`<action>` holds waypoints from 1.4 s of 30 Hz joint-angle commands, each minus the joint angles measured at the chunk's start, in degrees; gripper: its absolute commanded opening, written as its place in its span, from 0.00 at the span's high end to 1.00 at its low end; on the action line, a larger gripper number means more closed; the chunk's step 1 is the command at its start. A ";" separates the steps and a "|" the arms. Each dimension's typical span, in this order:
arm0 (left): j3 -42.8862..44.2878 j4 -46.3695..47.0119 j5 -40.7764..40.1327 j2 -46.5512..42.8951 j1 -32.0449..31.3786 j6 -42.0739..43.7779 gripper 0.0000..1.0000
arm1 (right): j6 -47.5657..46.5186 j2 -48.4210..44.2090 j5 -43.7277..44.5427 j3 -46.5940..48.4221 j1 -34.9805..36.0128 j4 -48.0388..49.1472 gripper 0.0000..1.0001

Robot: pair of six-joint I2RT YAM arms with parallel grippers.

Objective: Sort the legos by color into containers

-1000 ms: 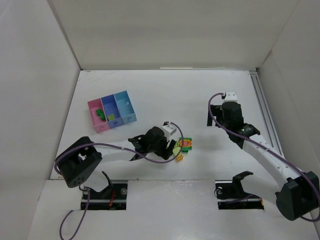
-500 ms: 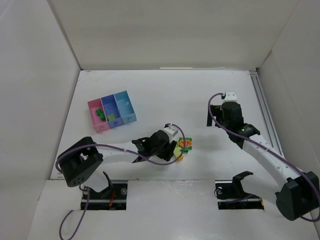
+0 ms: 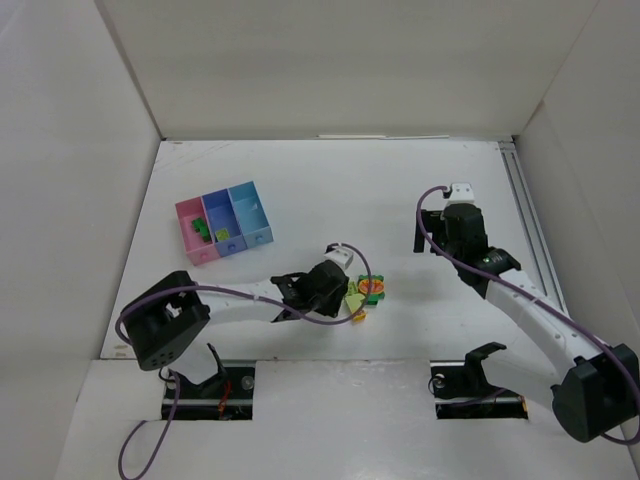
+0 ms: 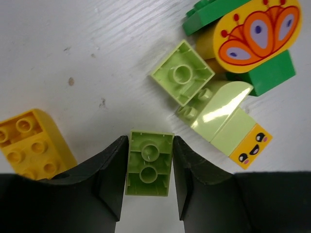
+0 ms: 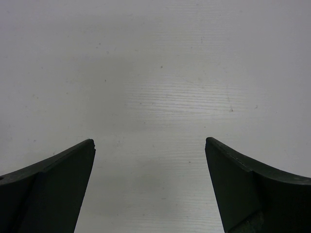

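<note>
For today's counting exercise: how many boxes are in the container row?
3. The pink box is at the left end, the dark blue box in the middle, the light blue box at the right end.

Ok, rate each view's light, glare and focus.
Top external: even, diffuse light, the legos too small for detail. Left wrist: sharp; glare patch on the curved light green brick; the two-stud brick crisp between black, featureless left fingers. Right wrist: soft grey shadow on the table; right fingers underexposed.
</note>
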 commanded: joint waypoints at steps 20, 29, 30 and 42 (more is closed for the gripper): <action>22.08 -23.09 -18.02 -9.06 36.33 -13.44 0.82 | -0.51 -5.56 0.81 0.94 -0.47 0.81 0.00; 22.08 -19.13 -16.60 -4.07 47.88 -13.97 0.82 | 0.02 -4.94 2.66 1.55 -0.47 -1.92 0.00; 22.78 -19.13 -16.60 -2.67 48.49 -13.96 0.82 | 0.02 -4.94 2.66 1.55 -0.47 -1.92 0.00; 24.72 -19.92 -14.85 1.21 52.19 -14.14 0.42 | -7.18 -7.31 -8.67 0.23 3.03 -2.10 0.04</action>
